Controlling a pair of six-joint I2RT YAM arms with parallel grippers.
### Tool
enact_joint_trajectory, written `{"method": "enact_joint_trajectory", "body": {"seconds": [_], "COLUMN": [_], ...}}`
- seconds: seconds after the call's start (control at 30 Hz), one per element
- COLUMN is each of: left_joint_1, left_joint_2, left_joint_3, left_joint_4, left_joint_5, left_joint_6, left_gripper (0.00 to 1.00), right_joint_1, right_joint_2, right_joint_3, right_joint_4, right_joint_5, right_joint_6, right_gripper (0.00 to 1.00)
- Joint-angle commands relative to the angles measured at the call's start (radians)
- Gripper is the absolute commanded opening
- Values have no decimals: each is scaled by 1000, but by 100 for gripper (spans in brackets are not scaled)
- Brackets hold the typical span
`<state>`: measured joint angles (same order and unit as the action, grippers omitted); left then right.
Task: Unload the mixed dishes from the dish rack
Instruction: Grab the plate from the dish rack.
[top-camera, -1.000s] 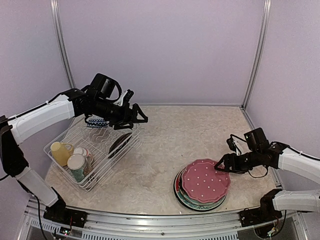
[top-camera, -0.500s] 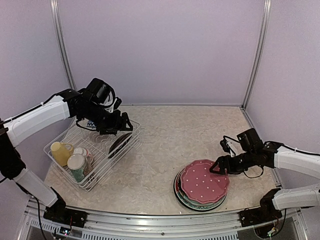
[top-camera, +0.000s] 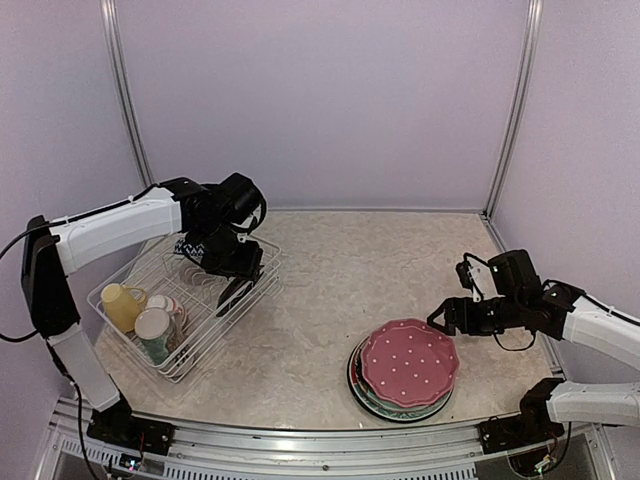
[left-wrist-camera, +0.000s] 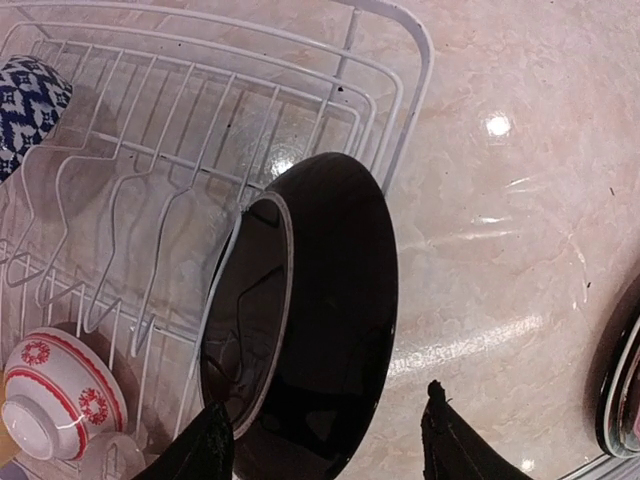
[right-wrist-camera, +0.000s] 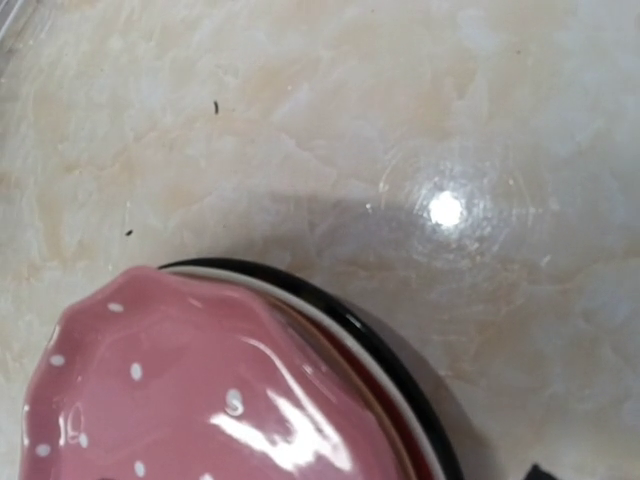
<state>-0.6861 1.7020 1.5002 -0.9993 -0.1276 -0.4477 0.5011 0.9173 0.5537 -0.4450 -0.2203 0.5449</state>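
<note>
At left on the table (top-camera: 330, 270), the white dish rack (top-camera: 200, 320) holds a yellow mug (top-camera: 120, 305), a cream mug (top-camera: 153, 330), small bowls (left-wrist-camera: 50, 390) and an upright black plate (left-wrist-camera: 330, 320). The left claw (left-wrist-camera: 325, 442) straddles this plate, fingers spread, not clamped. At right, the right claw (top-camera: 443, 320) hangs released and empty just beside a plate stack topped by the pink polka-dot plate (top-camera: 410, 362).

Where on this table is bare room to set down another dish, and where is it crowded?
Free: the table between the dish rack and the plate stack, and the far strip along the back wall. Crowded: the rack's near-left corner, holding mugs and a bowl.
</note>
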Motion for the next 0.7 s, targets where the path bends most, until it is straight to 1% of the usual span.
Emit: {"method": "enact_joint_trajectory", "body": {"seconds": [0.0, 0.23, 0.33, 0.67], "left_joint_1": [-41, -59, -61, -83], "left_joint_2": [81, 143, 146, 195], "left_joint_3": [76, 113, 113, 119], "left_joint_4": [-105, -160, -166, -193], "left_joint_5": [-215, -367, -402, -478], "left_joint_6": [38, 53, 53, 58], "left_gripper": [56, 41, 35, 23], "right_joint_1": [8, 6, 7, 6], "right_joint_2": [-5, -3, -2, 27], "right_joint_3": [-3, -28, -36, -37], "right_joint_4": [18, 53, 66, 94], "right_joint_5": [10, -6, -14, -32], "right_joint_6": [15, 23, 27, 26], "right_gripper": [85, 85, 86, 85]}}
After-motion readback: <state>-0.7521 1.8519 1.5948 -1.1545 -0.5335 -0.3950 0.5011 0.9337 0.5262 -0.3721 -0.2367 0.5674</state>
